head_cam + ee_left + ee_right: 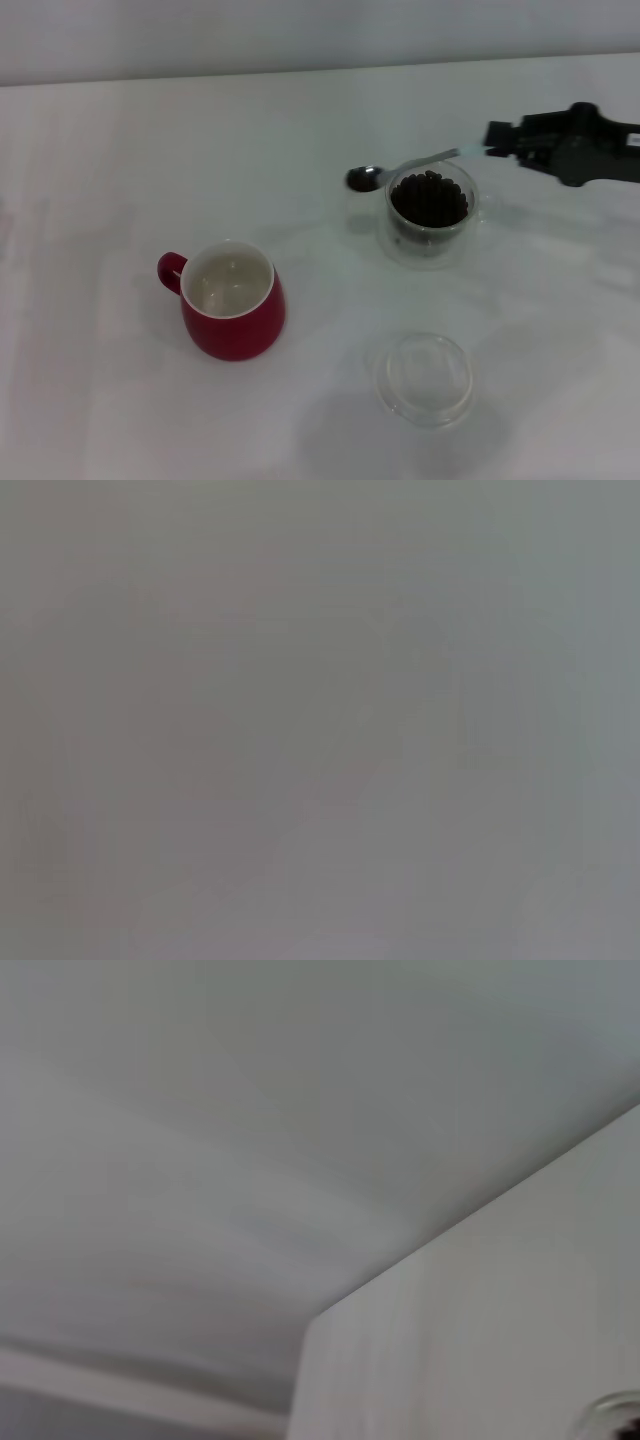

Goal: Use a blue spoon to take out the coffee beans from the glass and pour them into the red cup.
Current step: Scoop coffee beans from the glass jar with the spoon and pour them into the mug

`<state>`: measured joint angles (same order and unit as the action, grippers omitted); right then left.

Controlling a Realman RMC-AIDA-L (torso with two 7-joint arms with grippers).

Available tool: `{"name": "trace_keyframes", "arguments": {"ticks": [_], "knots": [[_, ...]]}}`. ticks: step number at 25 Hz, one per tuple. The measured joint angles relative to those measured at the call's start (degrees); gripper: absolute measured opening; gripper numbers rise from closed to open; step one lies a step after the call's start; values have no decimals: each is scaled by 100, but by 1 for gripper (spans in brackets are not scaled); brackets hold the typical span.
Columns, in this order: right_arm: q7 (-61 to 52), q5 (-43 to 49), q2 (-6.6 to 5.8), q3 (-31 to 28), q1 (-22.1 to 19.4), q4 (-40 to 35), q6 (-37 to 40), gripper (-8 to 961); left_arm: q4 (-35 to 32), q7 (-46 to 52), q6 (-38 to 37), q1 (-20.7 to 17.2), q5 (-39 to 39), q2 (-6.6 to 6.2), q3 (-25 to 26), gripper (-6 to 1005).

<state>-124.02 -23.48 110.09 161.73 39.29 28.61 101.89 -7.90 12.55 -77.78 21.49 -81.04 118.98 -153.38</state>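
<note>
Spoon [415, 163]: held at its pale handle end by the right tool, stem running level above the glass's rim, metal bowl out past the rim on the side toward the desk's left edge; the bowl looks dark, and whether it carries beans cannot be told.
Beans [430, 196]: a dark heap filling the glass near its top.
Glass [431, 212]: upright on its clear saucer, right of the desk's middle, nearer the far edge than the near one.
Cup [232, 298]: upright left of the desk's middle, nearer the near edge, well apart from the glass; handle turned toward the left edge, white inside showing.
Right tool [497, 143]: reaches in from the right edge, above the desk beside the glass, closed on the spoon's handle.
Dish [423, 377]: shallow clear glass, near the near edge, on the near side of the glass.
Left tool: shows in no view.
Desk [120, 170]: white.
</note>
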Motion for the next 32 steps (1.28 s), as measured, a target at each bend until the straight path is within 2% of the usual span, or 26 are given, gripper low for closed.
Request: {"name": "trace_keyframes", "arguments": {"ticks": [6,10,14,21,32], "knots": [[145,187,351,11,299,-26,103,184,-2,2,1,14,14,11,-24,891],[312,459,498,6,501,-212,18,185,-2,2,0,16,26,16,-26,891],[626,607,494,5,595,-837,-413,186,-2,2,1,15,27,20,-31,891],[1148,753,508,-1,700,-1271,-950,188,-13,2,0,11,27,21,-35,891],[2723,782,519,-10,735,-1457,-1235,190,-12,-1,0,9,26,29,-34,892]]}}
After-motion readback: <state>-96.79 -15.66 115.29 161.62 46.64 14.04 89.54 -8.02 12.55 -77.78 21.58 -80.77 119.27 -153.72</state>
